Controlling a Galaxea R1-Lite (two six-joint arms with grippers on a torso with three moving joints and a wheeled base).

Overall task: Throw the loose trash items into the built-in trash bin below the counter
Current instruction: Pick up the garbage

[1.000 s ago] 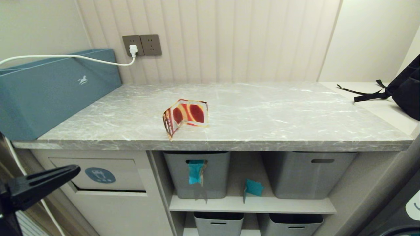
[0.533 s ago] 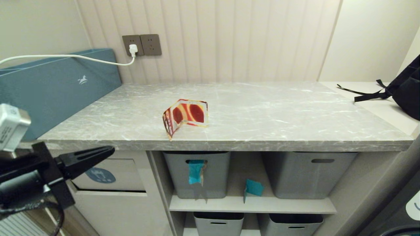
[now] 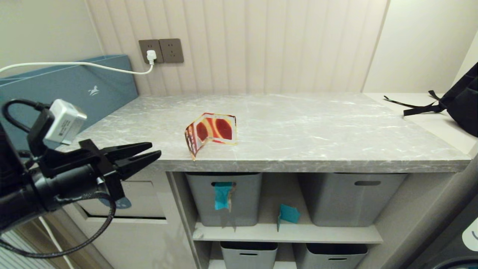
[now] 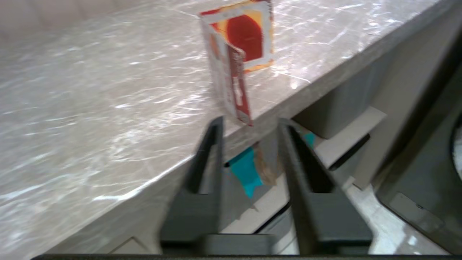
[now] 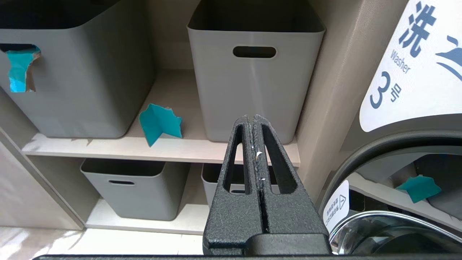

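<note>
Cardboard piece stands folded at the table front edge, so the left hand, fingers parted and empty, lines up level beside it; right hand, pressed together, hangs parked by the shelves.

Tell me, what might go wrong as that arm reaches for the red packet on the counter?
1. The folded cardboard piece stands upright at the counter edge; a nudge from the left gripper could tip it over or knock it off.
2. The open fingers look only slightly spread, so they might push the card instead of straddling it.
3. The arm now hides much of the trash bin flap, and the teal wrappers, one on the shelf and one hanging from the left grey bin's handle hole, are easy to miss.
</note>
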